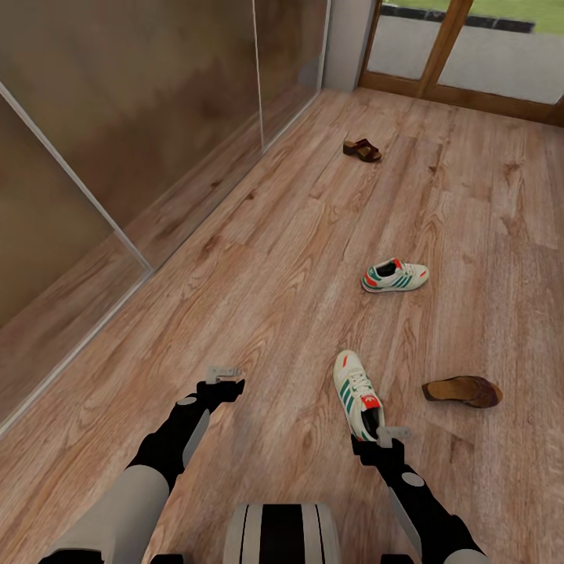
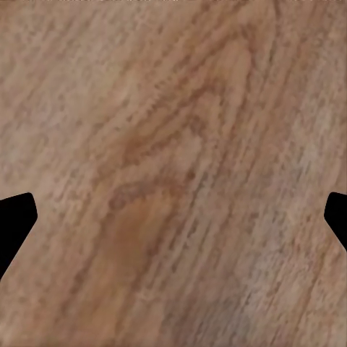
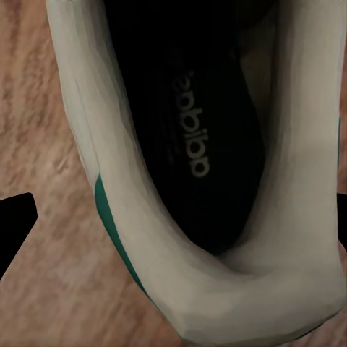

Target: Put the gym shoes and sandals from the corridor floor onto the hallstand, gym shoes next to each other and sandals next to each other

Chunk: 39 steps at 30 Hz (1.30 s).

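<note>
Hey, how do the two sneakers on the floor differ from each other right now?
The near gym shoe stands upright with its toe pointing away from the robot; the far gym shoe lies crosswise, turned sideways to it.
The near gym shoe has the right gripper directly over its heel opening; the far gym shoe has no gripper near it.
Both are cream-white with green stripes and red-orange patches, and both sit on the wood floor.

Your right tool covers the heel of the nearer gym shoe in the head view. In the right wrist view that shoe's toe runs off the edge. The far sandal is too small for you to read its straps.
</note>
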Motion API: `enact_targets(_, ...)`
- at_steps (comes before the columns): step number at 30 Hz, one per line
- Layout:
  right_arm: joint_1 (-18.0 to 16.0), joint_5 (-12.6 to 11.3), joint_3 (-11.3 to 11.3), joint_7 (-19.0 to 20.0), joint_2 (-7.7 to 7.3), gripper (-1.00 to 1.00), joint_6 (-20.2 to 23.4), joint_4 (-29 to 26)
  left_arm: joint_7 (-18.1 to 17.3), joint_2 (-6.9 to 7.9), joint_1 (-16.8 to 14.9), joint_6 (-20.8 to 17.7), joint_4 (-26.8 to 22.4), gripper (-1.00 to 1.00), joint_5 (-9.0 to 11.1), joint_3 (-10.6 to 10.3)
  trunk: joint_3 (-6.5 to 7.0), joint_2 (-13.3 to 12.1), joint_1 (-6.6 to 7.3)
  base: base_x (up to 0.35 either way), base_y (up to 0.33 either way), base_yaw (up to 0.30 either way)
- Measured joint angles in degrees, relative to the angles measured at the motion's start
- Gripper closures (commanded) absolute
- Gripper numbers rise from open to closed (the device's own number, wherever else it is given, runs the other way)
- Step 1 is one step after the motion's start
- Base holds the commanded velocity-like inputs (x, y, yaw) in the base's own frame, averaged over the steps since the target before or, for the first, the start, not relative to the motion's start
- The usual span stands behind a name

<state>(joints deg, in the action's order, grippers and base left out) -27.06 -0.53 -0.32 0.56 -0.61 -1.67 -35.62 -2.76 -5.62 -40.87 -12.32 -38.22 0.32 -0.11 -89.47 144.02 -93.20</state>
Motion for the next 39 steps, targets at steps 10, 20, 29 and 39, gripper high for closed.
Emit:
enact_targets(10,0.00,0.00,0.00,0.00,0.01,-1.00,0.00,0.01,0.00,0.00,0.00,0.00,-0.02,-1.00,0.00,0.00,0.00,0.00,0.01,0.037,0.000,0.000)
enact_targets(20,0.00,0.04,-0.02,-0.02,0.00,1.00,0.00,-0.01,0.00,-0.01,0.00,-0.01,-0.03,-1.00,0.00,-0.03,0.00,0.00,0.00,0.005,0.000,0.000)
enact_targets(29,0.00,0.05,0.02,0.02,0.01,1.00,0.00,0.01,0.00,-0.04,0.00,0.00,-0.07,-1.00,0.00,0.00,0.00,0.00,0.00,0.000,0.000,0.000)
enact_targets(39,0.00,-0.02,0.00,0.04,0.00,1.00,0.00,0.02,-0.10,0.00,0.00,0.00,-0.03,-1.00,0.04,0.00,0.44,-0.02,0.06,0.000,0.000,0.000)
